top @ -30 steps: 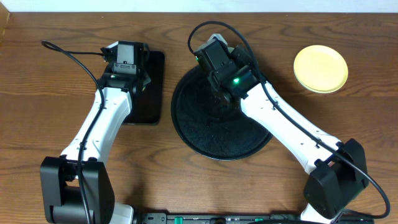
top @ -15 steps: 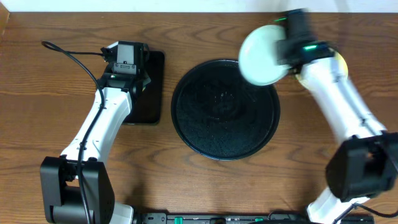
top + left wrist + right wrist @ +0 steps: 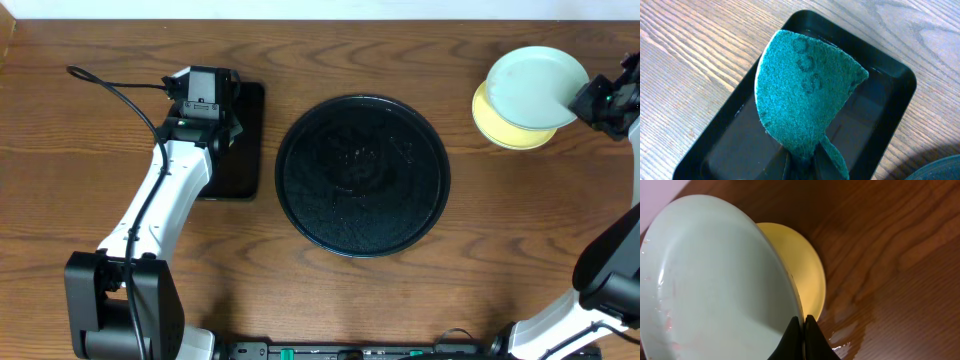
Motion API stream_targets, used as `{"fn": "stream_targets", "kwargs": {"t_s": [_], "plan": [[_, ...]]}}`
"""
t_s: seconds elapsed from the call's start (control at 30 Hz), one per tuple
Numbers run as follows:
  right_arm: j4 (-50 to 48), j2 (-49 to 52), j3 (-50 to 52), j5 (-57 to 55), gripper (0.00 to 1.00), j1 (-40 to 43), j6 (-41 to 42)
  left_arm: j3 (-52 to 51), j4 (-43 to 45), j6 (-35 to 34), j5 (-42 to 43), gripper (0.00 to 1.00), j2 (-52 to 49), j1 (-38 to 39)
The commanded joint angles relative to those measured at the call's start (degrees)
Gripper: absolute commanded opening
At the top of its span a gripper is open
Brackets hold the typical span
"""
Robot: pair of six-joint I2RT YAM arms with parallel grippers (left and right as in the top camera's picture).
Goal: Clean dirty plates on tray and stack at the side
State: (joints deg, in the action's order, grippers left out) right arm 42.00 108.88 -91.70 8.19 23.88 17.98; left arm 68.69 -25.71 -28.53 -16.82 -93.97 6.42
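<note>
Mint-white plate (image 3: 715,280), wet rim pinched in right gripper (image 3: 801,324), tilted over yellow plate (image 3: 807,270) just ahead: may slip, land askew; left gripper (image 3: 802,162) clamps green pad (image 3: 800,90).

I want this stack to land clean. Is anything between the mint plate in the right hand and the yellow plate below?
Nothing visible. The mint plate, pinched at its rim by the right hand, hangs tilted over the yellow plate, whose exposed part looks bare. A wet patch lies on the table beside it.

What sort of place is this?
Probably a robot lab bench staged for dishwashing: wood-grain table, round black tray, teal scrub pad in the left gripper, mint plate over a yellow plate.
</note>
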Motion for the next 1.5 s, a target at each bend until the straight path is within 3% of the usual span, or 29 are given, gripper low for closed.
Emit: {"fn": "stream_targets", "kwargs": {"t_s": [0.0,0.13,0.17,0.27,0.33,0.77,0.97,1.07,1.13,1.27,1.47], "plan": [[-1.07,3.21,0.02,-1.40,0.01,0.20,2.27,-0.24,-0.17,-0.52,-0.37,0.08,-0.35,-0.24],[-3.37,7.39,0.02,-1.88,0.01,-0.02,4.39,-0.24,-0.20,-0.52,-0.37,0.08,-0.35,-0.24],[-3.76,8.35,0.02,-1.88,0.06,-0.02,5.11,-0.24,-0.22,-0.50,-0.37,0.08,-0.35,-0.24],[-4.57,10.27,0.00,-0.87,0.45,0.02,6.84,-0.24,-0.37,-0.50,-0.37,0.08,-0.35,-0.24],[-4.22,10.27,0.00,1.14,0.62,0.02,6.60,-0.24,-0.44,-0.50,-0.37,0.08,-0.35,-0.24],[5.27,-3.74,-0.04,7.32,0.59,-5.60,3.06,-0.24,2.12,-0.48,0.55,0.08,-1.68,-0.96],[8.26,-9.31,-0.04,7.32,0.59,-13.92,1.66,-0.24,6.71,0.17,12.02,0.08,-9.11,-3.56],[9.09,-10.36,-0.04,7.23,0.60,-18.32,0.98,-0.22,8.09,0.20,12.35,0.17,-12.52,-4.68],[9.27,-10.54,-0.04,7.30,0.60,-21.24,1.01,-0.22,8.48,0.20,12.37,0.39,-13.46,-5.33],[9.14,-10.69,-0.04,7.28,0.60,-26.16,1.01,-0.22,8.76,1.07,12.35,0.60,-13.38,-6.21],[8.57,-12.79,-0.04,7.02,0.60,-30.84,-0.57,-0.15,8.28,2.14,12.37,0.66,-9.79,-6.36]]}}
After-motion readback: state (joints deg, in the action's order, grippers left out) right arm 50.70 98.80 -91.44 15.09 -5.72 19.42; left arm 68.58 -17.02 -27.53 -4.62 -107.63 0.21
